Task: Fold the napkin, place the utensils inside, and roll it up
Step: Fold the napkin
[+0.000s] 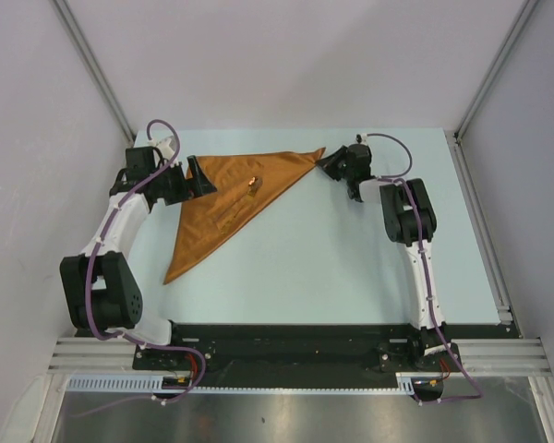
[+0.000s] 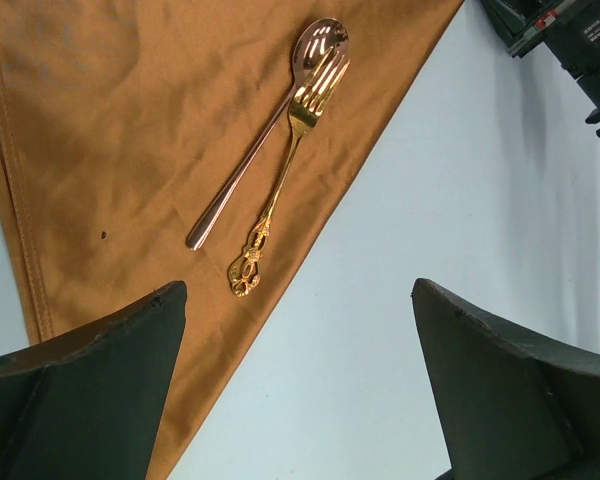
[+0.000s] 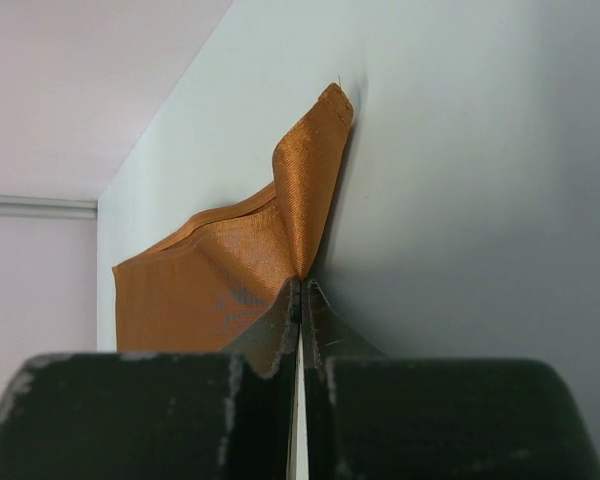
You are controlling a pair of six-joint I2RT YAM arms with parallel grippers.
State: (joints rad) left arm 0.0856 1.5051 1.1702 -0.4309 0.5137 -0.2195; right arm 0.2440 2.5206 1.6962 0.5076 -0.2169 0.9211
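Observation:
The rust-orange napkin (image 1: 231,198) lies folded into a triangle at the back left of the table. A copper spoon (image 2: 245,165) and a gold fork (image 2: 285,165) lie side by side on it, heads together; they show small in the top view (image 1: 250,187). My left gripper (image 1: 192,175) is open and empty by the napkin's left corner; in the left wrist view (image 2: 295,292) one finger is over the cloth (image 2: 130,130), the other over bare table. My right gripper (image 1: 325,159) is shut on the napkin's right corner (image 3: 310,170), lifting it slightly; its tips (image 3: 301,285) pinch the cloth.
The pale blue table (image 1: 351,268) is ringed by grey walls and metal frame posts (image 1: 92,65). A black base rail (image 1: 295,337) runs along the near edge. The right arm's wrist (image 2: 570,40) shows at the top right of the left wrist view.

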